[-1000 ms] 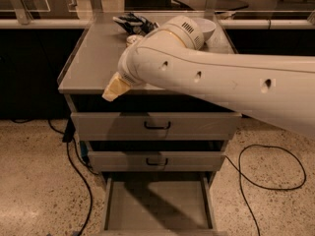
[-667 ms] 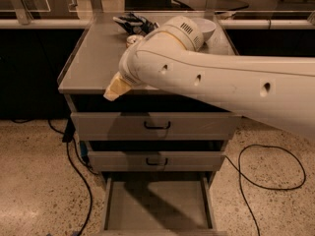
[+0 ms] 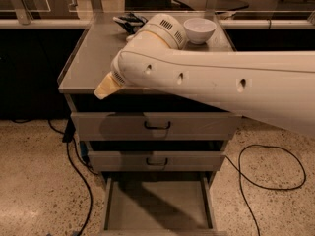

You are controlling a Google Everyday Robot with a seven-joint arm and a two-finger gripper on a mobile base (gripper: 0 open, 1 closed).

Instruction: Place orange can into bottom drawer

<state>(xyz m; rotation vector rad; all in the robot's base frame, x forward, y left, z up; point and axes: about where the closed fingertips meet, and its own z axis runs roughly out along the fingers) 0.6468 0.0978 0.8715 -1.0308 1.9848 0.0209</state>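
The bottom drawer (image 3: 157, 200) is pulled open at the foot of the grey cabinet, and its plain grey inside shows nothing in it. The orange can is not in view. My white arm (image 3: 206, 77) reaches across from the right over the cabinet top (image 3: 91, 58). My gripper (image 3: 129, 21) shows as a pale tan tip at the front left edge of the cabinet top.
A white bowl (image 3: 199, 29) stands at the back right of the cabinet top. The two upper drawers with black handles (image 3: 157, 126) are closed. Black cables (image 3: 74, 171) trail on the speckled floor on both sides of the cabinet.
The arm's elbow has shifted a little to the left and up. The drawers have not moved.
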